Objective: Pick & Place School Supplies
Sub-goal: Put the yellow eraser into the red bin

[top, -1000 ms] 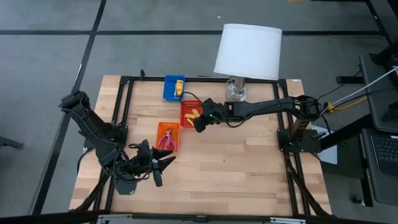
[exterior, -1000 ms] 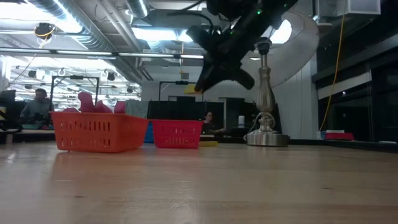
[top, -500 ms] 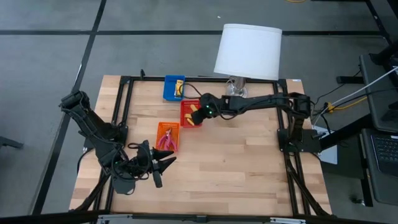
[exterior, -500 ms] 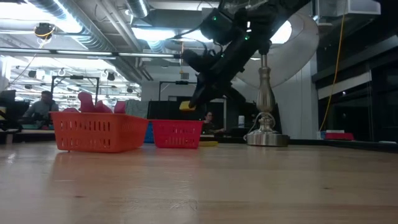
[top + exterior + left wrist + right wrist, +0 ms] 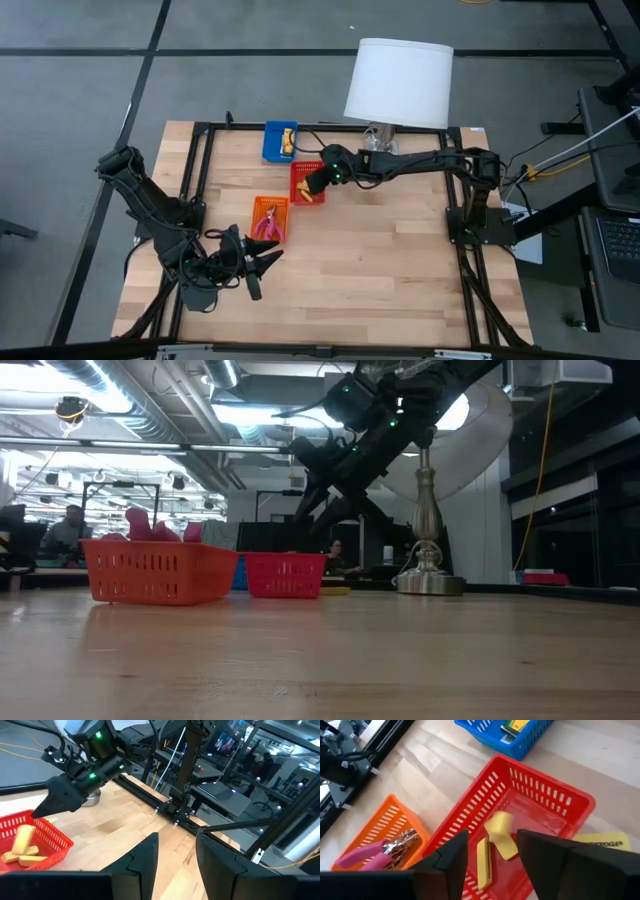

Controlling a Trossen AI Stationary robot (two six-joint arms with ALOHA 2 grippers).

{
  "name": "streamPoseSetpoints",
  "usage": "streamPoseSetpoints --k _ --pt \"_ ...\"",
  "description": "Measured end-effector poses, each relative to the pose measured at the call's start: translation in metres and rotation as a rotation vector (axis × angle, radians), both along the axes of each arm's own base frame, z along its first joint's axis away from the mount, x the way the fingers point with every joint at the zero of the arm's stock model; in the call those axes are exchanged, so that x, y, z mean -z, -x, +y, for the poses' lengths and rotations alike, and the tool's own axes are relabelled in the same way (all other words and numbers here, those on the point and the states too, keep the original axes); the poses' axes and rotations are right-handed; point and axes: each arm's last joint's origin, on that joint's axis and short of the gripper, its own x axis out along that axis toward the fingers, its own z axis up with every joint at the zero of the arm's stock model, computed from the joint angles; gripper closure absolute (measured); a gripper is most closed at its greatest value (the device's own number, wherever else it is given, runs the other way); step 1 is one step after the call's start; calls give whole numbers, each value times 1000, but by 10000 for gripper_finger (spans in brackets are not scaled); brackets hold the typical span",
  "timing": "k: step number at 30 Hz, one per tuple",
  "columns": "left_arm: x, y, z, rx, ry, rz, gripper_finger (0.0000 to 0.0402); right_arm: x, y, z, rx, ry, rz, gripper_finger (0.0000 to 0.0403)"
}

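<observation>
My right gripper (image 5: 490, 841) hangs open just above the red tray (image 5: 547, 795). Below its fingers a short yellow stub (image 5: 500, 831) sits in the tray, and a second yellow piece (image 5: 484, 862) lies beside it on the tray floor. A yellow packet (image 5: 602, 841) lies flat on the table against the red tray. The orange tray (image 5: 269, 218) holds pink-handled pliers (image 5: 375, 854). The blue tray (image 5: 280, 140) holds yellow items. My left gripper (image 5: 258, 265) waits at the near left, level, open, with nothing between its fingers (image 5: 145, 855).
A white-shaded lamp (image 5: 398, 80) stands at the far edge, its metal base (image 5: 430, 580) just to the right of the red tray. Black frame rails (image 5: 200, 170) run along the table's sides. Bare wood lies in the middle and near right.
My right gripper has carried a yellow stub toward the table's left and far side and slightly down, over the red tray. There it has opened and let go. The stub has dropped out of the fingers into the tray.
</observation>
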Motion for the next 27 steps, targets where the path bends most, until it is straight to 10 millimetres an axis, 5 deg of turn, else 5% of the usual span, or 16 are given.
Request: streamPoseSetpoints --k 12,20,27 --pt "0 0 1 -9 -25 7 274 -28 42 0 -83 261 330 306" --pt "0 0 1 -14 -28 6 274 -15 53 -9 -645 495 524 332" --pt "0 0 1 0 -26 13 274 12 67 -17 -1051 572 520 320"
